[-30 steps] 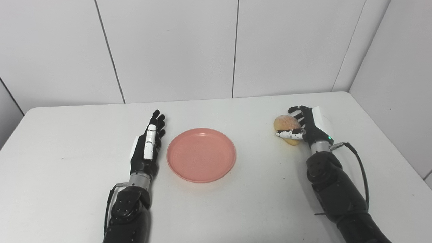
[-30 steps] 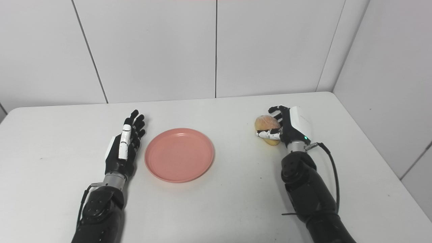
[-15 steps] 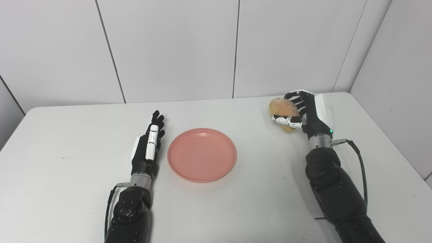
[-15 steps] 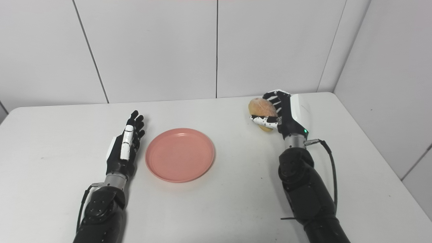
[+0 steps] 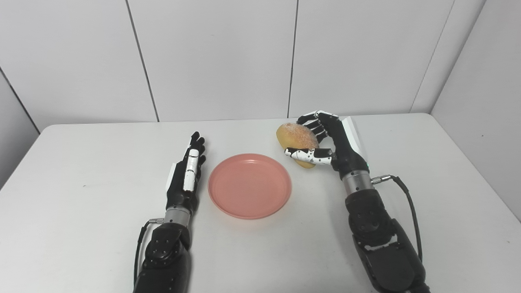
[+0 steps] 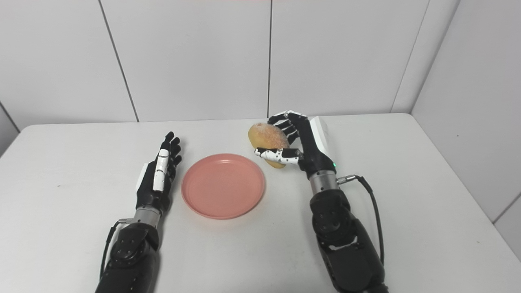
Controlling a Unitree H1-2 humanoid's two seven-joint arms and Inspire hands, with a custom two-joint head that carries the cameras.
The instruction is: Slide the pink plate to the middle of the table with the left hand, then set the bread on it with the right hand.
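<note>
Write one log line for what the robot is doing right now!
left hand: open, beside pink plate | right hand: holding bread in the air, right of plate | plate: empty | step: place bread

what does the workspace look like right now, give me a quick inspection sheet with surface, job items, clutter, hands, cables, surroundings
surface: white table, a few tiny dark specks, otherwise bare
job's things: pink plate flat near the middle of the table, empty; bread roll held up off the table, just right of the plate and not yet over it
clutter: nothing seen
hands: left hand open, fingers straight, beside the plate's left edge, contact cannot be told; right hand shut on the bread roll
cables: black cable looping from the right wrist along the forearm; a thinner one at the left wrist
surroundings: plain white panelled walls behind and to the right
</note>
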